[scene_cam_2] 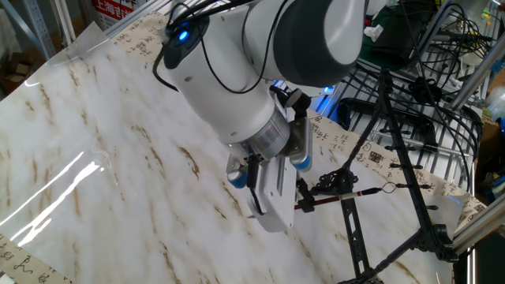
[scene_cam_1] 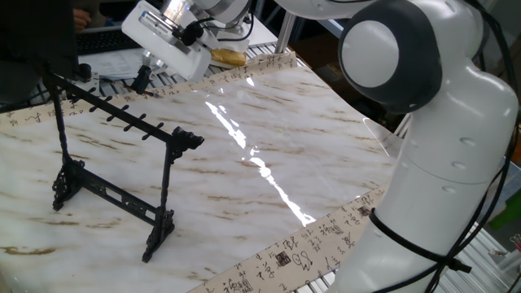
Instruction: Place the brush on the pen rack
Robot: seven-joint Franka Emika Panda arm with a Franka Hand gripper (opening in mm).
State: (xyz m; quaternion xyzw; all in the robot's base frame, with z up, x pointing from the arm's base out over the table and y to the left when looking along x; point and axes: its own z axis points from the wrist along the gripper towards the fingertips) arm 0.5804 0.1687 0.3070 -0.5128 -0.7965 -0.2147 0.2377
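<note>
The pen rack (scene_cam_1: 122,122) is a black ornate frame standing at the left of the marble-patterned table. It also shows at the right edge in the other fixed view (scene_cam_2: 410,185). My gripper (scene_cam_2: 302,203) is shut on the brush (scene_cam_2: 347,195), a thin dark stick held roughly level. The brush crosses the rack's ornate end, and its small loop points away past the upright. In the first fixed view my gripper (scene_cam_1: 143,79) hangs above the table's far edge, just behind the rack's top bar. There the brush cannot be told from the dark fingers.
A strip of calligraphy-printed paper (scene_cam_1: 309,244) borders the table. A wire shelf with cables (scene_cam_2: 418,95) stands behind the rack. A keyboard (scene_cam_1: 102,38) and a yellow object (scene_cam_1: 228,55) lie beyond the far edge. My arm's large white body (scene_cam_1: 440,163) fills the right side.
</note>
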